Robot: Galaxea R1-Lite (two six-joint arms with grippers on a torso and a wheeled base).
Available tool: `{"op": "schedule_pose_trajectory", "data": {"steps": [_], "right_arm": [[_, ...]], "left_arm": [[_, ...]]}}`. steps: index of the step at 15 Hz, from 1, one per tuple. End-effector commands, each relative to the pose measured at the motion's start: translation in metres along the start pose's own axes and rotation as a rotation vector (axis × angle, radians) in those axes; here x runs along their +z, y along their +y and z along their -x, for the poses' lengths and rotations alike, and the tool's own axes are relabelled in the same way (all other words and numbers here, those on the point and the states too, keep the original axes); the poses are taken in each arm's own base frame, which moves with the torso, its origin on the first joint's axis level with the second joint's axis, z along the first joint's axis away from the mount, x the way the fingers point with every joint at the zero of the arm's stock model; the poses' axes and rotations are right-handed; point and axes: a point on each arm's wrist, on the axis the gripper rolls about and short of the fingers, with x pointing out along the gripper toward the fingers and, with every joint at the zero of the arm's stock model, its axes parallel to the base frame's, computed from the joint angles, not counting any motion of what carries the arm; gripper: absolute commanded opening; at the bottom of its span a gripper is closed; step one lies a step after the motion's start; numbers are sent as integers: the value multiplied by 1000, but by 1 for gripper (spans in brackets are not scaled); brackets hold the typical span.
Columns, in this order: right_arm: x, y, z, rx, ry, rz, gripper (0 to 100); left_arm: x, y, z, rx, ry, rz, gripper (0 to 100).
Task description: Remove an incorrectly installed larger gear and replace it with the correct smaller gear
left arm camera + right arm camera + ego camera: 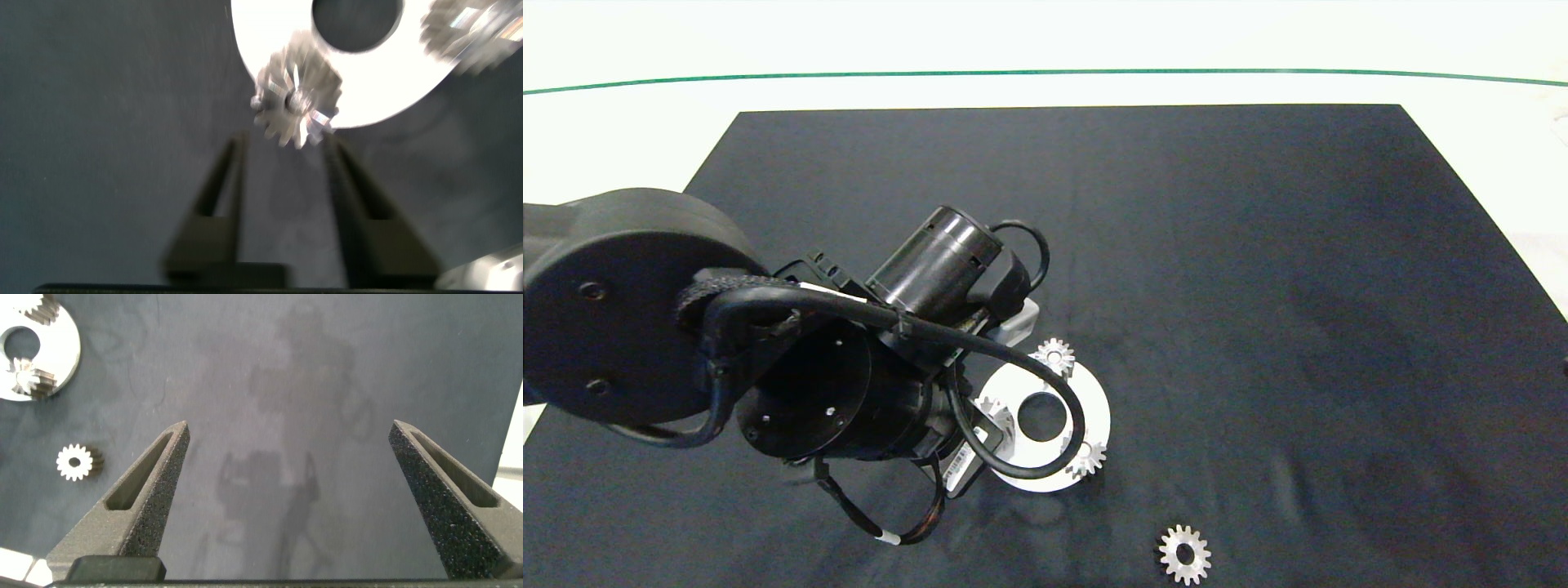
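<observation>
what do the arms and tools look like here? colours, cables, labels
Left arm: matte black round housings, a glossy black cylinder, black cables looping loose, a white band on one and a white label near the wrist. Left tool: two slim dark tapering fingers. Right tool: two wedge-shaped grey fingers with grainy faces and slotted sides. The right arm is not in view.

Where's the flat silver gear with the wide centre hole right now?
The flat silver gear with the wide dark hole lies alone on the dark mat near the head view's bottom edge, apart from the white ring plate, on its right-arm side.
</observation>
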Motion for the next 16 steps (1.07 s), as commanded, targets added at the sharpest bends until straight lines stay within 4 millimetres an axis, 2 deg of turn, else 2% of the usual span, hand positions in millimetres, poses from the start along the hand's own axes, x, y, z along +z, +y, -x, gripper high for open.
{"op": "schedule_pose_trajectory", "data": {"steps": [1,6,7,10,16], "right_arm": [[1,0,-3,-7,6,2,100],[2,-1,-3,-18,-4,6,100],[2,-1,-3,-18,-3,8,100],[-2,1,-1,3,-4,12,100],[-4,2,-4,8,8,17,100]], "left_arm": [[3,5,17,-1,-79,102,0],[-12,17,45,-14,-134,239,0],[-17,17,46,-29,-131,243,100],[-9,3,27,-56,-126,246,100],[7,-12,5,-84,-202,330,100]]}}
